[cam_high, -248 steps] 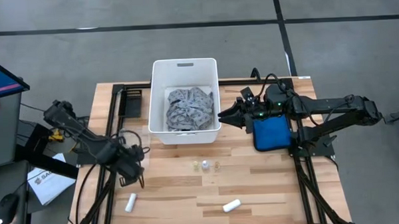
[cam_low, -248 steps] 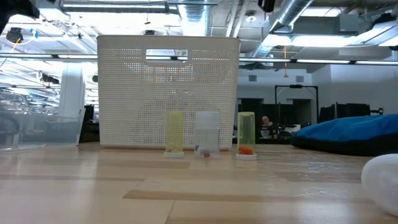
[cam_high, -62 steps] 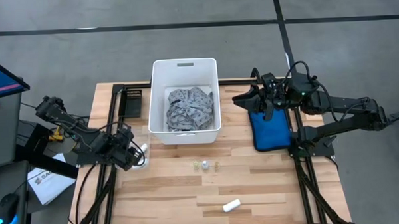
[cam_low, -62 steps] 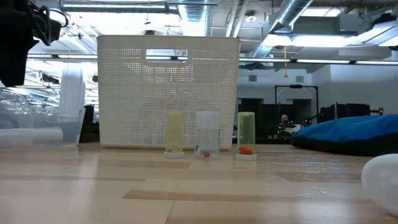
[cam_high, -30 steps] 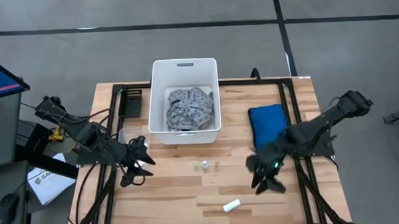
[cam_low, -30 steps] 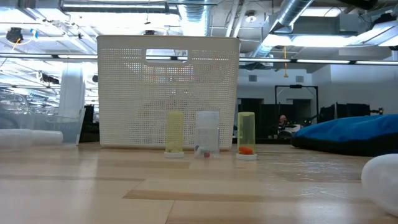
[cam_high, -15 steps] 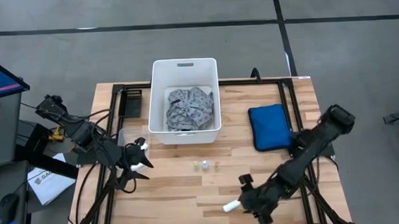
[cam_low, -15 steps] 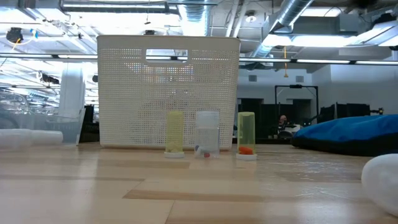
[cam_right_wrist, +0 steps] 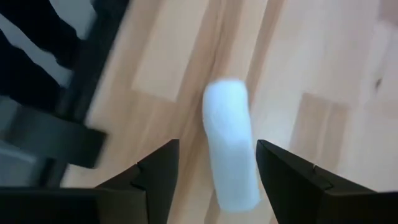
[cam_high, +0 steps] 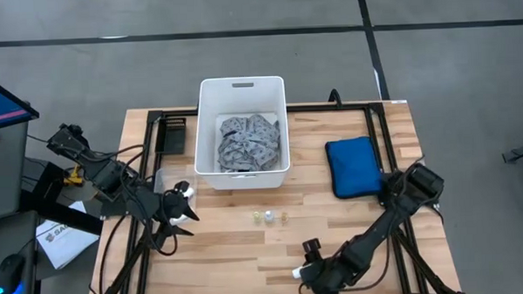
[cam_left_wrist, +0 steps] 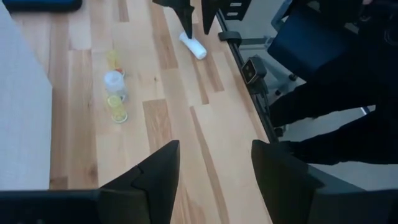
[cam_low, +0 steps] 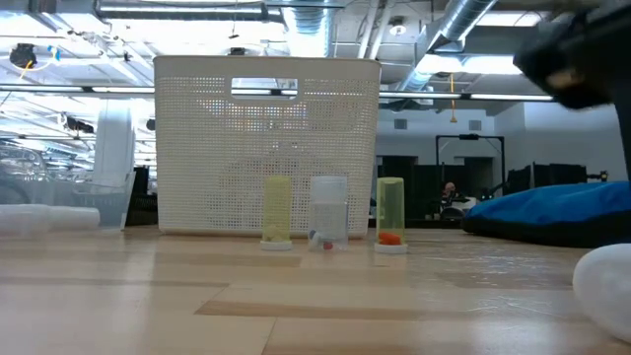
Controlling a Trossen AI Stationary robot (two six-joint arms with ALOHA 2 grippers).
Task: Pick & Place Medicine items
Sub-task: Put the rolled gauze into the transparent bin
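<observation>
We see the wooden counter (cam_high: 222, 253) with the white bin (cam_high: 243, 133) at its far middle, a grey patterned cloth (cam_high: 249, 140) lying inside it, and a blue padded pouch (cam_high: 353, 166) to the bin's right. The right arm reaches to the counter's near edge, where its right pincer (cam_high: 311, 275) hangs spread over a white tube (cam_right_wrist: 231, 149) lying on its side; the wrist view shows the tube between the two fingers, not yet pinched. The left pincer (cam_high: 178, 215) waits, spread and empty, near the bin's front left corner, with a second white tube (cam_low: 49, 218) lying in a clear container close by. Three small vials (cam_high: 270, 218) stand upright in a row just in front of the bin. We judge the risk to lie in the tube's round body and its place close to the counter's near edge: if the fingers close off-centre or one touches first, it may roll and drop off the edge. A shallow descent could also leave the fingers gripping only its upper curve, so it squirts out as they close.
</observation>
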